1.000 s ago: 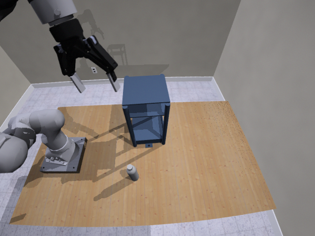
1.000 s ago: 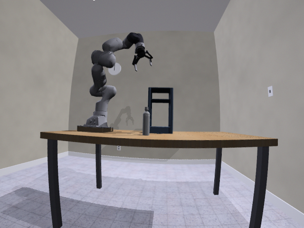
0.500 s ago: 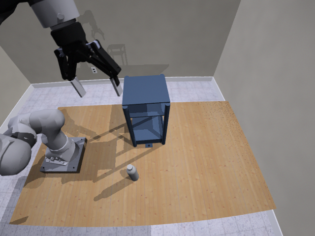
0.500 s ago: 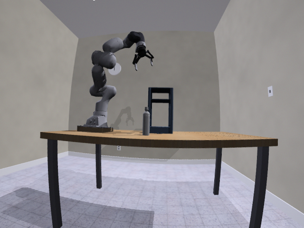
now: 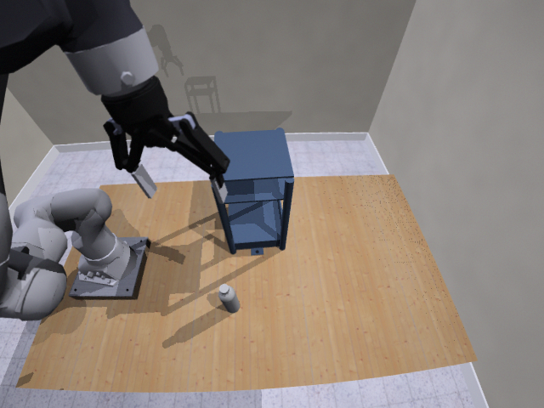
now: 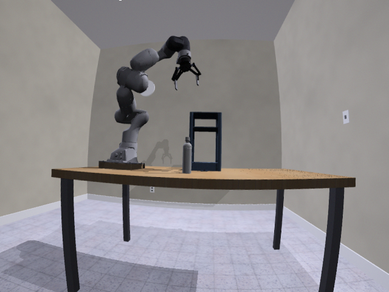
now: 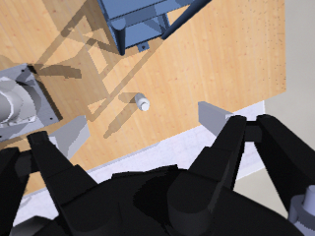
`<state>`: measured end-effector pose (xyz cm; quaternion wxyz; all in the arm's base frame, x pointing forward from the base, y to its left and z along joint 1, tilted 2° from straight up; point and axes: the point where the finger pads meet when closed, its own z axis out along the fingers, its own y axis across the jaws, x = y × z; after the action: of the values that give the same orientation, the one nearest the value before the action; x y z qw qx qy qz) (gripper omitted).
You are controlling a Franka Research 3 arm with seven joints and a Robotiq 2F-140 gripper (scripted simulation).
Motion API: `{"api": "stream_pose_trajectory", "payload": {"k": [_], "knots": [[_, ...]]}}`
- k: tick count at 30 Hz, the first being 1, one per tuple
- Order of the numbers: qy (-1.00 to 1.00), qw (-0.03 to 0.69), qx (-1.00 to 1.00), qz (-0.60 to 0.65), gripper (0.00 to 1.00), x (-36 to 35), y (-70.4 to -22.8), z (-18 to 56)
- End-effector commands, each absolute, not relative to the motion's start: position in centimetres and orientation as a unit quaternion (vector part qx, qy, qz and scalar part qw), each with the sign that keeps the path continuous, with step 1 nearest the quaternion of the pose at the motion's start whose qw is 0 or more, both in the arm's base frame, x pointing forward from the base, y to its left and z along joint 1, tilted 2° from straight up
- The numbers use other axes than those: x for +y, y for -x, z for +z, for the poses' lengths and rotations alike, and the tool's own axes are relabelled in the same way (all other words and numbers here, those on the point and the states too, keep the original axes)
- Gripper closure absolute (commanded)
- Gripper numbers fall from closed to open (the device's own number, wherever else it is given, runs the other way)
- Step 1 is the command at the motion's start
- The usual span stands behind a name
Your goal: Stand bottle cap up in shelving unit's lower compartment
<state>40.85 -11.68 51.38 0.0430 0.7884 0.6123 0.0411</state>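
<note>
The grey bottle [image 5: 229,297] stands upright on the wooden table, in front of the shelving unit; it also shows in the side view [image 6: 186,154] and small from above in the wrist view [image 7: 142,102]. The blue shelving unit [image 5: 257,190] stands mid-table, and shows in the side view [image 6: 205,141] and at the top of the wrist view [image 7: 140,20]. Its lower compartment [image 5: 253,221] looks empty. My gripper [image 6: 186,82] is open and empty, high above the table, far above the bottle and the unit's top. It also shows in the top view [image 5: 182,186] and the wrist view [image 7: 143,125].
The robot's base plate [image 5: 111,274] sits at the table's left side. The table's right half holds no objects. Walls stand behind and to the right of the table.
</note>
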Motion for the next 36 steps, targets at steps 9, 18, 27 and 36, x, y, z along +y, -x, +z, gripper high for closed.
{"api": "stream_pose_trajectory", "payload": {"k": [9, 18, 27, 36], "knots": [[-0.712, 0.006, 0.702, 0.017, 0.0, -17.7, -42.8, 47.5], [-0.704, -0.004, 0.71, 0.015, 0.0, -18.7, -43.1, 46.6], [-0.704, -0.004, 0.71, 0.015, 0.0, -18.7, -43.1, 46.6], [-0.704, -0.004, 0.71, 0.015, 0.0, -18.7, -43.1, 46.6]]}}
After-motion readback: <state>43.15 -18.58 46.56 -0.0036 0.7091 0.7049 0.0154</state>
